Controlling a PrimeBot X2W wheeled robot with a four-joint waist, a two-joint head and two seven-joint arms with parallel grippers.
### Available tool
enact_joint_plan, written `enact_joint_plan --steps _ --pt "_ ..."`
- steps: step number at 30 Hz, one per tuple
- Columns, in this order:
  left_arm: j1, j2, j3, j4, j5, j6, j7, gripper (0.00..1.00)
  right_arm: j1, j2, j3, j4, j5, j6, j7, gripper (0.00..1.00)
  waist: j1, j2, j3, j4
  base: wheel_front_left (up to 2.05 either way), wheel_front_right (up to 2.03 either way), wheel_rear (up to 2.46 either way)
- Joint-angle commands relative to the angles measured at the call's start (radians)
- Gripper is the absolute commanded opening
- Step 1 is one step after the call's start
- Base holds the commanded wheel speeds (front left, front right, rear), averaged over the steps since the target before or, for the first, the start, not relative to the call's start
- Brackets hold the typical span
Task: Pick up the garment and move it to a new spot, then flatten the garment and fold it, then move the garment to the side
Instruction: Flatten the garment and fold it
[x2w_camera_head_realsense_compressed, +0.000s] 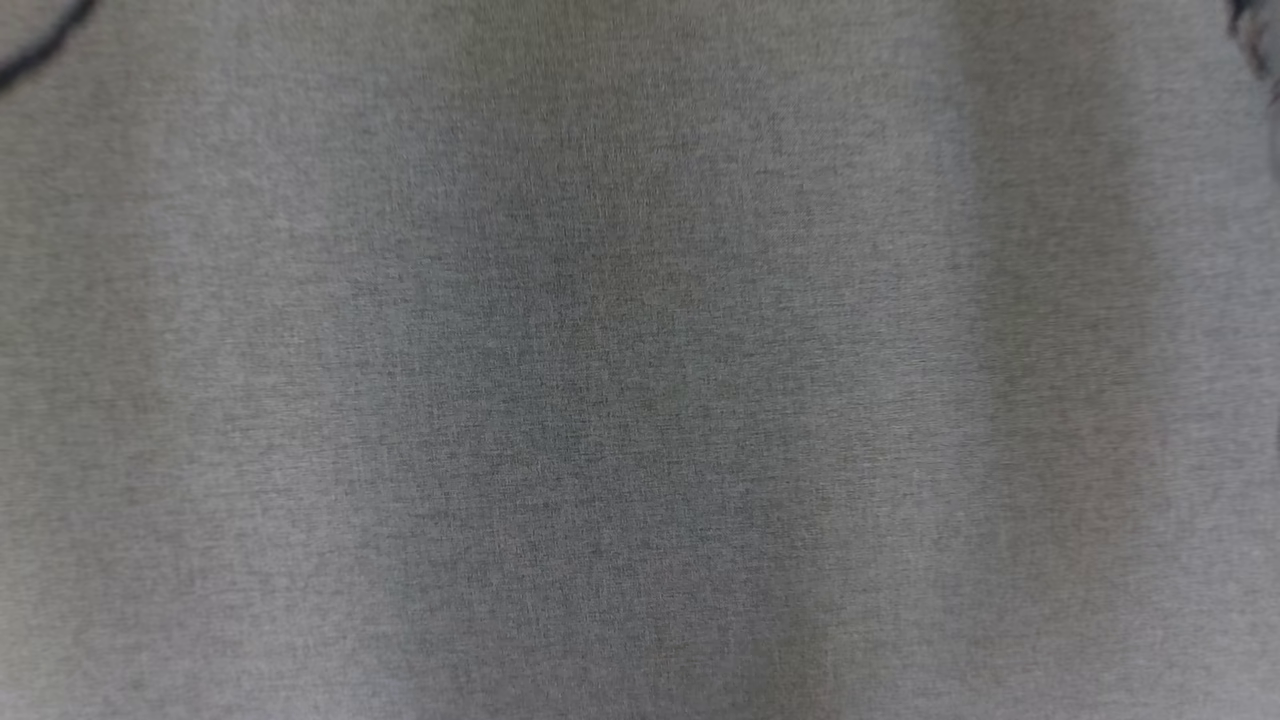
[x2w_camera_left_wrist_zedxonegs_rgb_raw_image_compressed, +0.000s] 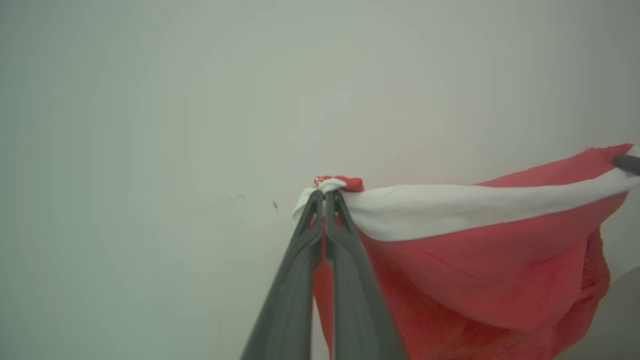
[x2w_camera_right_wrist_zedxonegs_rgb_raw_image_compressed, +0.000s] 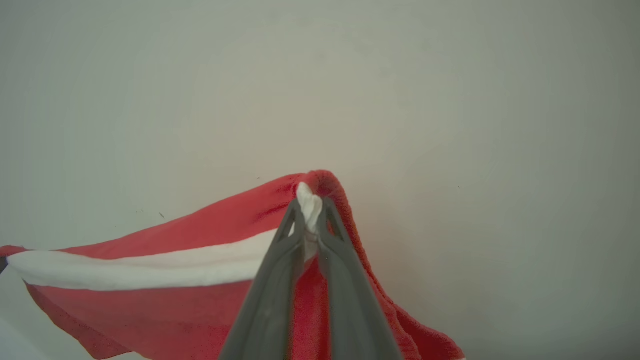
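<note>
The garment (x2w_camera_left_wrist_zedxonegs_rgb_raw_image_compressed: 475, 260) is red cloth with a white band along its top edge, held up and stretched between both grippers. In the left wrist view my left gripper (x2w_camera_left_wrist_zedxonegs_rgb_raw_image_compressed: 325, 196) is shut on one end of the white band, the cloth hanging down to the right. The right wrist view has my right gripper (x2w_camera_right_wrist_zedxonegs_rgb_raw_image_compressed: 310, 205) shut on the other bunched end of the garment (x2w_camera_right_wrist_zedxonegs_rgb_raw_image_compressed: 165, 260), which stretches away to the left. The other arm's dark fingertip (x2w_camera_left_wrist_zedxonegs_rgb_raw_image_compressed: 627, 163) holds the far corner at the left wrist view's right edge.
A plain pale wall (x2w_camera_left_wrist_zedxonegs_rgb_raw_image_compressed: 200, 100) stands behind the garment in both wrist views. The head view is taken up by a blurred grey woven surface (x2w_camera_head_realsense_compressed: 640, 360), with a dark curved line (x2w_camera_head_realsense_compressed: 40, 45) at its top left corner.
</note>
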Motion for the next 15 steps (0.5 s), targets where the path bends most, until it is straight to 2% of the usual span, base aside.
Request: enact_joint_plan --steps 1,4,8,10,11,15 --pt "0.06 0.007 0.009 -0.022 -0.011 0.003 -0.012 0.0 0.052 -0.014 0.021 -0.02 0.023 -0.003 -0.007 0.0 0.0 -0.0002 -0.05 -0.004 0.0 0.0 0.0" --pt "0.177 0.019 0.043 -0.089 -0.029 0.022 -0.02 0.0 0.149 -0.036 0.058 -0.067 0.059 -0.003 -0.01 0.0 0.0 -0.0002 -0.1 0.001 0.0 0.0 0.0" --pt "0.399 0.042 0.115 -0.271 -0.025 0.083 -0.021 0.0 0.319 -0.064 0.085 -0.148 0.125 -0.003 -0.02 0.0 0.0 -0.0002 -0.172 0.005 0.0 0.0 0.0" --pt "0.535 0.054 0.132 -0.356 -0.027 0.112 -0.021 0.0 0.418 -0.074 0.097 -0.193 0.156 -0.003 -0.025 0.0 0.0 -0.0002 -0.207 0.003 0.0 0.0 0.0" --pt "0.535 0.054 0.132 -0.356 -0.027 0.112 -0.021 0.0 0.418 -0.074 0.097 -0.193 0.156 -0.003 -0.025 0.0 0.0 -0.0002 -0.207 0.003 0.0 0.0 0.0" --pt "0.767 0.075 0.164 -0.522 -0.029 0.18 -0.021 0.0 0.609 -0.098 0.122 -0.297 0.191 -0.003 -0.021 0.0 0.0 -0.0002 -0.254 0.002 0.0 0.0 0.0"
